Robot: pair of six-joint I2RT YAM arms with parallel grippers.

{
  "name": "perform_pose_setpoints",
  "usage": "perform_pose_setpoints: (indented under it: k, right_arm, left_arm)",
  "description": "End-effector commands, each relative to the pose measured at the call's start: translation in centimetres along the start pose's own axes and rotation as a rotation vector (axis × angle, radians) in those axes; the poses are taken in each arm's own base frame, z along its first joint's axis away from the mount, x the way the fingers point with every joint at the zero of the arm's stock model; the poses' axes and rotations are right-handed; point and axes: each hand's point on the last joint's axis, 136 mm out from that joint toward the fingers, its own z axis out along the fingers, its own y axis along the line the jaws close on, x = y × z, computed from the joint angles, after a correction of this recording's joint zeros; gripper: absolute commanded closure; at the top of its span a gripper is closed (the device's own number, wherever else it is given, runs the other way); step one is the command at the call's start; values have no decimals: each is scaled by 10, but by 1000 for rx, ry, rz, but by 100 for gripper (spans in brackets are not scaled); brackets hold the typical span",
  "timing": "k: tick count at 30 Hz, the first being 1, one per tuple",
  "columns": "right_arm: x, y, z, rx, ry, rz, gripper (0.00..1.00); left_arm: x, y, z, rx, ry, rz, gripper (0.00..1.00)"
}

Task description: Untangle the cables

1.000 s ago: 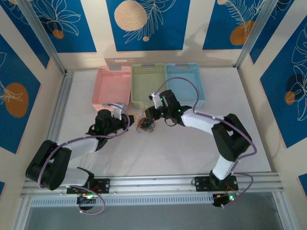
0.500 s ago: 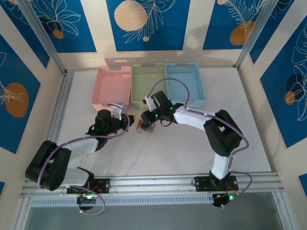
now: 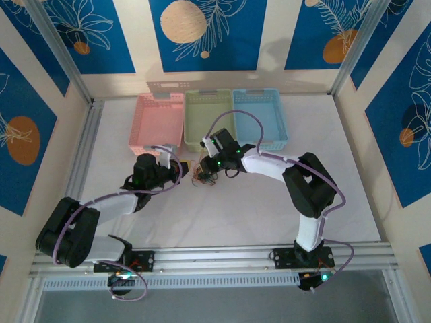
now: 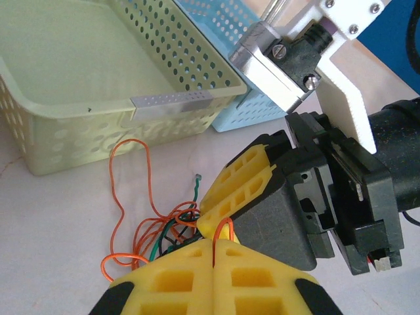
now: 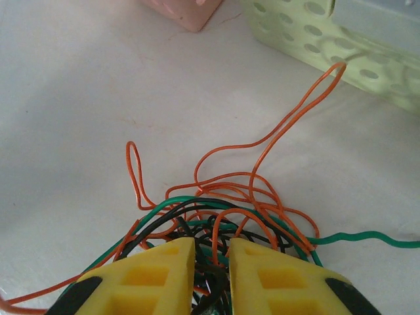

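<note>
Many thin cables (image 5: 230, 210) sit in one soft, light knot. I think they bend easily and may snag, so a loose loop at the edge looks best to grab. The knot lies between both grippers, right at their tips. The left gripper (image 4: 215, 244) pinches an orange loop tight. The right gripper (image 5: 212, 252) has a small gap with wires inside.

Both arms reach forward, wrists converging, grippers near each other. Left gripper (image 4: 215, 252): pads pressed together, orange loop of cables (image 4: 174, 220) pinched between. Right gripper (image 5: 211, 262): angled down, jaws narrowly apart, strands in gap.
</note>
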Motion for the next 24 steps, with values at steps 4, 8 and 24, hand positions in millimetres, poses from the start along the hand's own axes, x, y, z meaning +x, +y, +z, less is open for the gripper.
perform_pose_setpoints:
  k: [4, 8, 24]
  right_arm:
    - [-10, 4, -9, 1, -45, -27, 90]
    - [-13, 11, -26, -51, -111, -30, 97]
    - [7, -130, -127, 344, -447, 444, 100]
  left_arm:
    - [-3, -4, 0, 1, -14, 28, 100]
    - [-1, 3, 0, -39, -2, 13, 100]
    - [-21, 78, -75, -541, -248, -69, 100]
